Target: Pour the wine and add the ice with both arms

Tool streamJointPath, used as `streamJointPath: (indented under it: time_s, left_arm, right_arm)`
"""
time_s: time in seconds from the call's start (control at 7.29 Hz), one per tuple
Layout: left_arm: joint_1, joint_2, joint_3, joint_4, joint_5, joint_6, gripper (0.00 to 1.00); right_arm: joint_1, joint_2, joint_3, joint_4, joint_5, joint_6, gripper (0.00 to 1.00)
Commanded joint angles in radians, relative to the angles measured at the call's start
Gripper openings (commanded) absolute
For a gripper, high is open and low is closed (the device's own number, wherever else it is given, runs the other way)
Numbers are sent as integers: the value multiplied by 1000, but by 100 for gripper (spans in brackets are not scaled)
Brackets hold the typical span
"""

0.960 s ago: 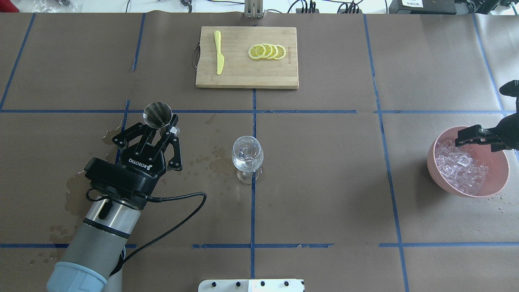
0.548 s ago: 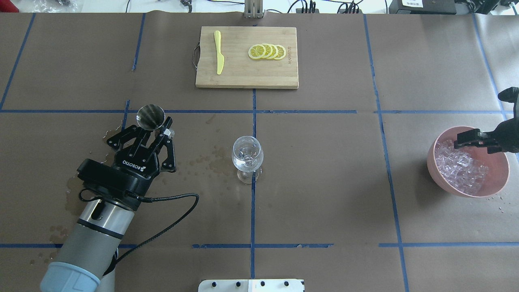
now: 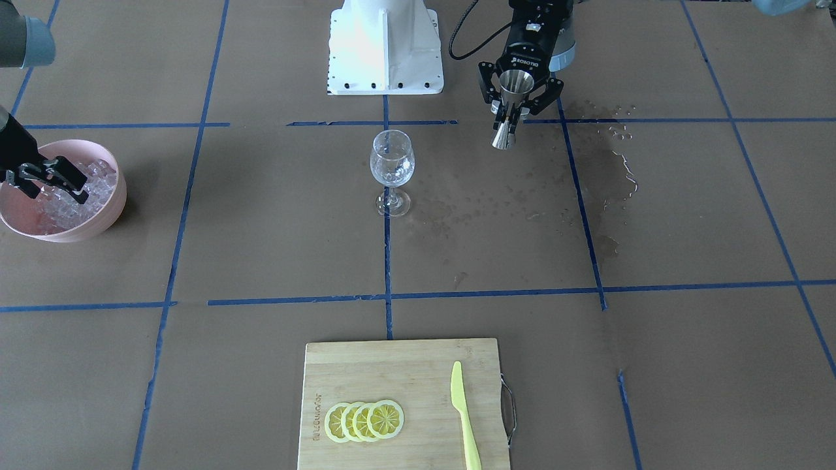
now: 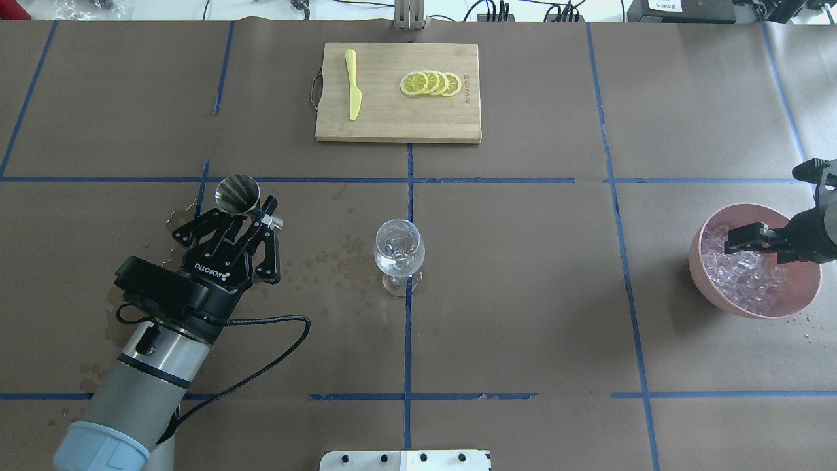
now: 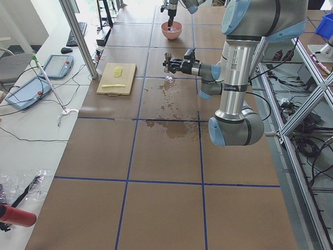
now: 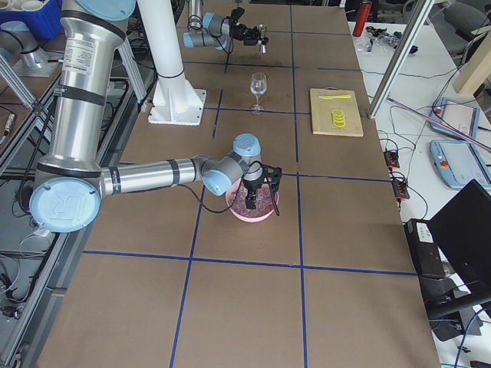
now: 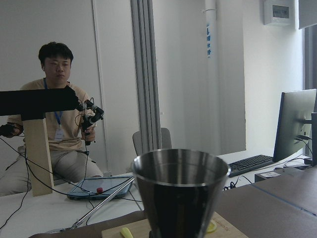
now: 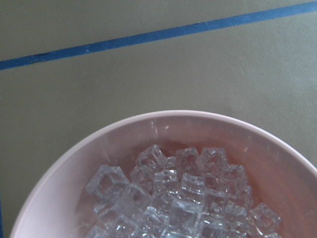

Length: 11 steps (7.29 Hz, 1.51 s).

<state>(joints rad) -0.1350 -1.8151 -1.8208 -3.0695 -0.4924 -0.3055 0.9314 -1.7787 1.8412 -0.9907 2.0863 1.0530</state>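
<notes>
My left gripper (image 4: 254, 216) is shut on a steel jigger (image 4: 237, 193), held upright above the table, left of the wine glass (image 4: 399, 252). In the left wrist view the jigger (image 7: 179, 193) fills the bottom centre. The glass (image 3: 392, 163) stands at the table's middle with a little clear wine glistening inside. At the right, a pink bowl (image 4: 803, 292) holds the ice (image 4: 745, 275), a heap of clear cubes. My right gripper (image 4: 735, 239) hangs over the bowl's far-left part, fingers apart and close above the cubes (image 8: 183, 208); nothing shows between them.
A wooden cutting board (image 4: 392, 127) at the far centre carries lemon slices (image 4: 431, 84) and a yellow knife (image 4: 353, 85). Wet patches (image 3: 614, 163) darken the paper beneath and beside the left arm. The white base block (image 3: 385, 46) sits at the near edge. A person is seated beyond the table.
The left arm has barely moved and still holds the jigger. The right gripper has moved down over the ice in the bowl.
</notes>
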Motion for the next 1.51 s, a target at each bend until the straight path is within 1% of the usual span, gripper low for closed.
streamJointPath:
  time_s: [0.0, 0.14, 0.27, 0.55, 0.82, 1.1, 1.23, 1.37]
  left_arm:
    - [0, 11, 0, 0, -3, -4, 0]
    - [0, 11, 0, 0, -3, -4, 0]
    - [0, 11, 0, 0, -3, -4, 0]
    - [0, 20, 0, 0, -5, -4, 0]
    - [0, 26, 1, 0, -5, -6, 0]
    - [0, 45, 3, 0, -5, -21, 0]
    - [2, 97, 5, 0, -61, -149, 0]
    - [2, 170, 5, 0, -83, -191, 0]
  right_arm:
    - [-14, -13, 4, 1, 0, 5, 86]
    - [-14, -19, 4, 1, 0, 5, 66]
    - [-14, -19, 6, 1, 0, 5, 48]
    - [-11, -27, 24, 0, 0, 4, 22]
    - [-8, -42, 62, -8, -2, 4, 0]
    - [-5, -63, 102, -9, -2, 4, 0]
    - [-3, -76, 134, -11, -3, 4, 0]
    - [7, -79, 150, -11, -3, 4, 0]
